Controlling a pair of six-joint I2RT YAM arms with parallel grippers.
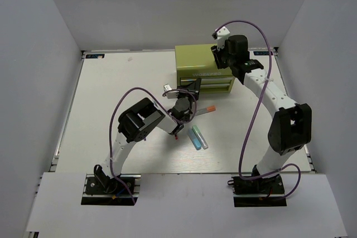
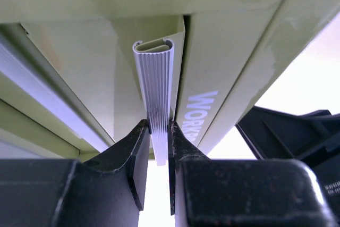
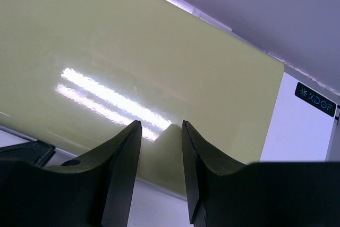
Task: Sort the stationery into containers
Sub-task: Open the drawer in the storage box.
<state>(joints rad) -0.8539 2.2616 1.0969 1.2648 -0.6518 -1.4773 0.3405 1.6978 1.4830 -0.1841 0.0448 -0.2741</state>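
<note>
Left gripper (image 2: 158,131) is clamped narrowly on the ribbed silver drawer handle (image 2: 155,78), which runs lengthwise along the green chest (image 1: 201,59) front. Right gripper (image 3: 162,131) rests half-spread on the chest top, holding nothing. White pen (image 1: 205,111) lies diagonally before the chest, orange tip pointing far-right.

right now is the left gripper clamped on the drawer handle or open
Shut on it: left gripper fingers press both sides of the ribbed silver handle, no gap, in the left wrist view.

One olive drawer chest (image 1: 198,59) with two front drawers (image 1: 215,86) is counted. On the desk (image 1: 111,93) are seen one white pen (image 1: 206,111), one light-blue marker (image 1: 194,138) and one pale-green marker (image 1: 201,137).
</note>
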